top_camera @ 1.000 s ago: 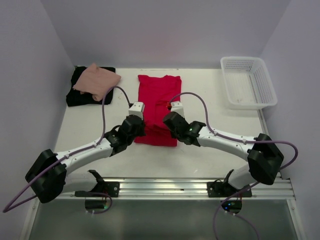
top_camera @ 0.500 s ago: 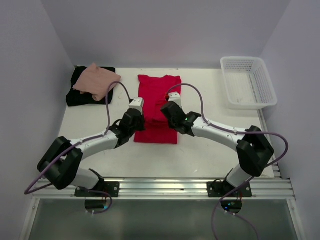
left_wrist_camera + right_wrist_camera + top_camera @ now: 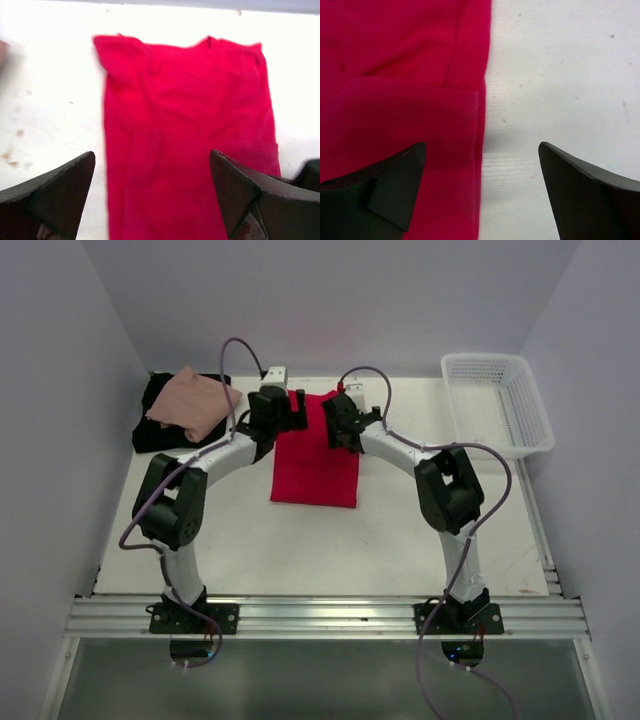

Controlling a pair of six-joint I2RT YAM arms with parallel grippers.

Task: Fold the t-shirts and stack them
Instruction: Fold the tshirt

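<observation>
— Grip status?
— Red t-shirt (image 3: pixel 315 460) flat on counter (image 3: pixel 210 540), centre. Limp, light, drapes. My left hand (image 3: pixel 152 197) and right hand (image 3: pixel 481 195) both open, empty, at its 12 o'clock end. I'd pinch corners there.

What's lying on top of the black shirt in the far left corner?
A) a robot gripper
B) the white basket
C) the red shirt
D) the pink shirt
D: the pink shirt lies on the black shirt; the red shirt lies apart mid-table, and the basket stands far right.
</observation>
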